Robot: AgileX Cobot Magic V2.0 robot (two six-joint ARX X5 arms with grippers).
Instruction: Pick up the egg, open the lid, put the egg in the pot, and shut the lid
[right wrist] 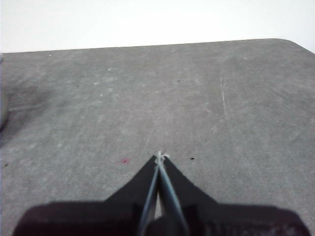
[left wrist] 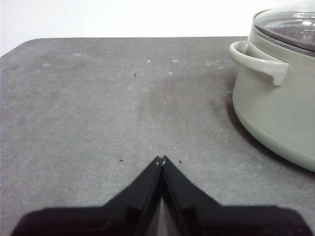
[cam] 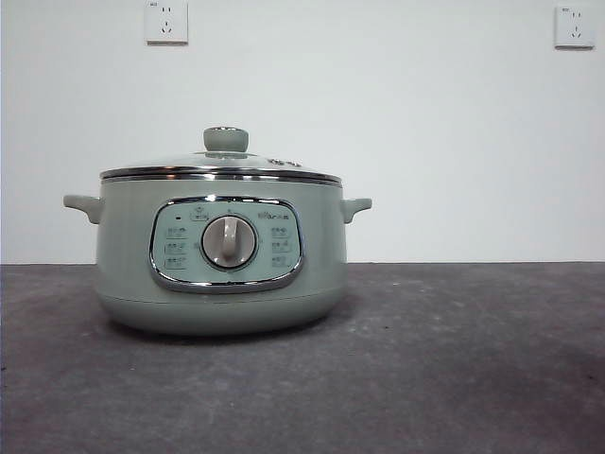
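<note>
Black fingers (left wrist: 161, 160) of both grippers pressed together, holding nothing.

Sage-green pot (cam: 128, 255), chrome-framed panel; clear steel-rimmed lid (cam: 219, 163); grey table (cam: 454, 359).

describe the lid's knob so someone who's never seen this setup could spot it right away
Start with the big sage-green electric pot standing on the grey table in front of the white wall. A domed clear glass lid with a shiny steel rim sits closed on it. At the lid's centre rises the knob, small, round and sage-green, the highest point of the pot, unlike the pale dial on the front panel.
</note>
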